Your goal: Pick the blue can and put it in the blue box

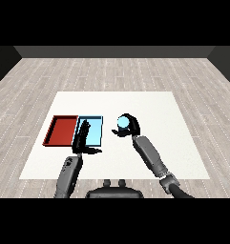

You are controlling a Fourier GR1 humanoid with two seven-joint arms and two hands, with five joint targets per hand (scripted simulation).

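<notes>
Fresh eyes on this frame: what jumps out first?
The blue can, held in the curled right robot hand just right of the trays. Next, the red tray and light blue tray lying side by side at the table's left. The left robot hand reaches over the blue tray's near left edge, fingers straight.

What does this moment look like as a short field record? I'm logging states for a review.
blue can: upright, right of both trays, held by right hand
right hand: fingers curled round the can
left hand: fingers straight, over the light blue tray's near edge
light blue tray: holds no can
red tray: left of the light blue tray, touching it
table: white
</notes>
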